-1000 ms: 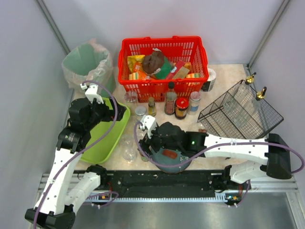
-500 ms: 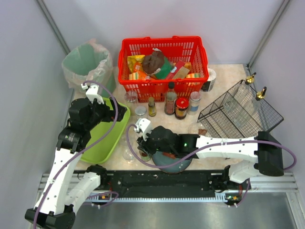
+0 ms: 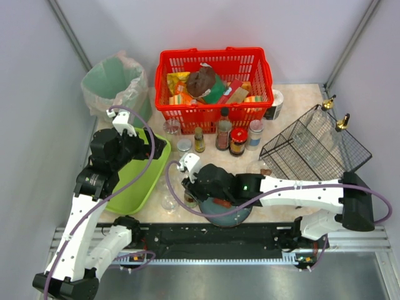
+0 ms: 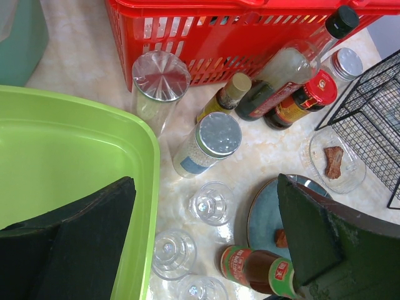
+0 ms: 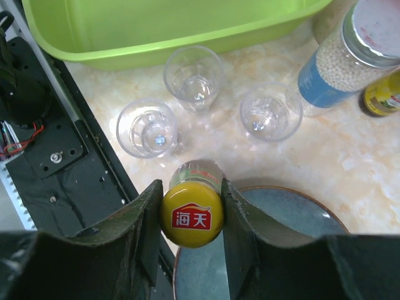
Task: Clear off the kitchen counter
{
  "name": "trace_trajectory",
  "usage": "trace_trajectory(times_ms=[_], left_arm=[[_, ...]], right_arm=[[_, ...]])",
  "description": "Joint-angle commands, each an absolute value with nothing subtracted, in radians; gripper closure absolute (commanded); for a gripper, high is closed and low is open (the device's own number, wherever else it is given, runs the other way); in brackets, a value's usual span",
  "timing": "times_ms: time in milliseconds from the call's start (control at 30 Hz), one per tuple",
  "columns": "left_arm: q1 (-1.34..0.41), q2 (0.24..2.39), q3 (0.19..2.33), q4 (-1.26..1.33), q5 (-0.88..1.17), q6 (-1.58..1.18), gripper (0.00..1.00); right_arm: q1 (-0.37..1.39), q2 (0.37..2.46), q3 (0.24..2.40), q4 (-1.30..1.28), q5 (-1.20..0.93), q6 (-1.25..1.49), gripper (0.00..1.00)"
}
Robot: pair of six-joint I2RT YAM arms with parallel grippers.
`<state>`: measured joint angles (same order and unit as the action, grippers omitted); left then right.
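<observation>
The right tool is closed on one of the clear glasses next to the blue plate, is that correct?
Not quite. The right wrist view shows the right tool closed on the yellow-capped bottle next to the blue plate, not on a glass. The clear glasses stand free nearby.

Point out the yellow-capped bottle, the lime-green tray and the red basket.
yellow-capped bottle (image 5: 192,219), right wrist view, on the top of its cap.
lime-green tray (image 4: 62,162), left wrist view, on its bare inner floor.
red basket (image 3: 187,119), top external view, on its front wall.
</observation>
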<state>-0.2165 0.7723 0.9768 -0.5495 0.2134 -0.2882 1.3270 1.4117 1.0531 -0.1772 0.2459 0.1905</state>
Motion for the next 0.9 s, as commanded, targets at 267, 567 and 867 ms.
trace_trajectory(times_ms=[267,567,867], left_arm=[[-0.21,0.742,0.98,-0.537,0.21,-0.267,0.01],[-0.21,0.753,0.986,-0.534,0.227,-0.275,0.02],[-0.21,0.758,0.991,-0.532,0.235,-0.278,0.02]], right_arm=[[1.335,1.092,1.33,-0.406,0.538,0.115,1.0],[1.162,1.037,1.393,-0.58,0.71,0.167,1.0],[0.921,0.98,1.443,-0.62,0.764,0.183,1.0]])
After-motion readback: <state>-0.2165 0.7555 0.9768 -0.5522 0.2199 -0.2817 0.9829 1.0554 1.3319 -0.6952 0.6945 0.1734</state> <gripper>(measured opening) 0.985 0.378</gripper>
